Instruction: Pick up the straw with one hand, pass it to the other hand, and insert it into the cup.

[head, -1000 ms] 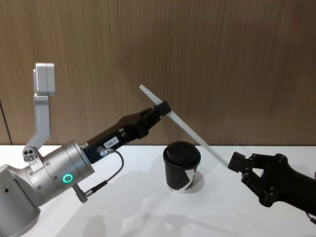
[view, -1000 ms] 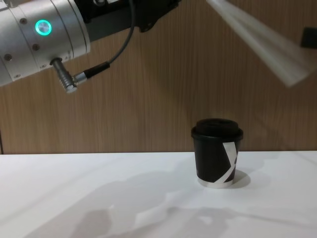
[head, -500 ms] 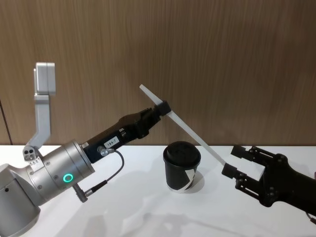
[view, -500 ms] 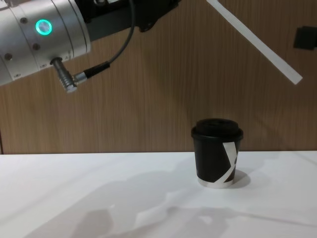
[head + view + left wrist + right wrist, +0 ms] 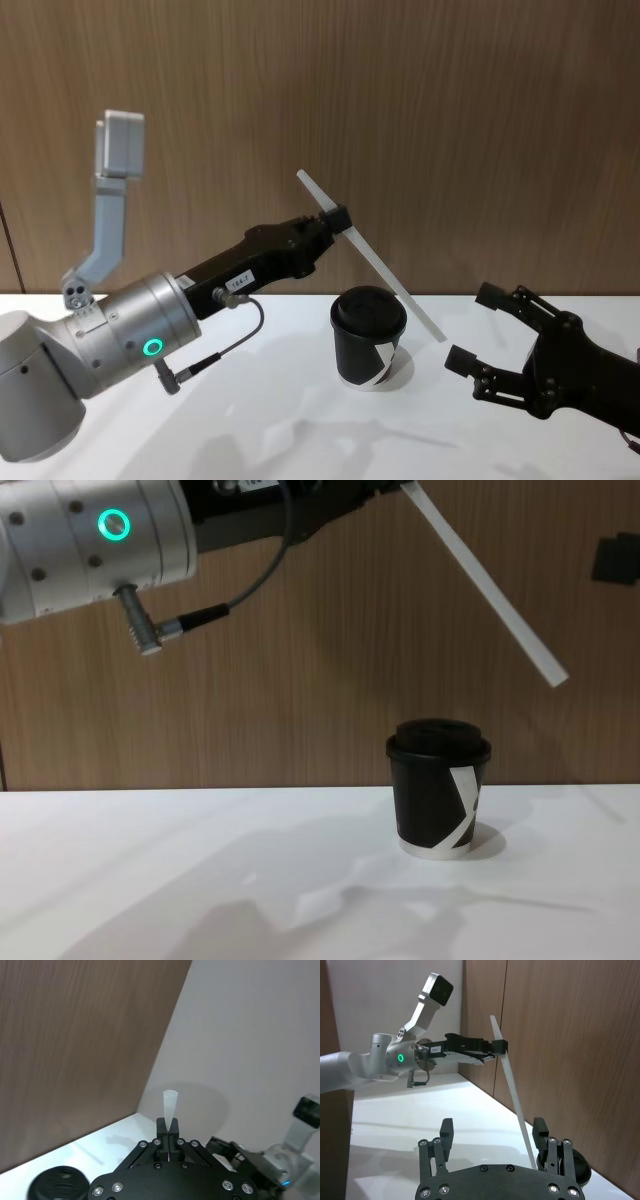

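Left gripper pinched tight on slanted straw, near upper end; right gripper spread wide, holding nothing, beside straw's lower tip; lidded cup below left fingers.

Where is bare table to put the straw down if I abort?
Left of the cup, the table lies bare below the left arm; so does the strip in front of the cup. Crowded to the cup's right: the open right pincer hovers there, by the low end of the straw that the left pincer holds.
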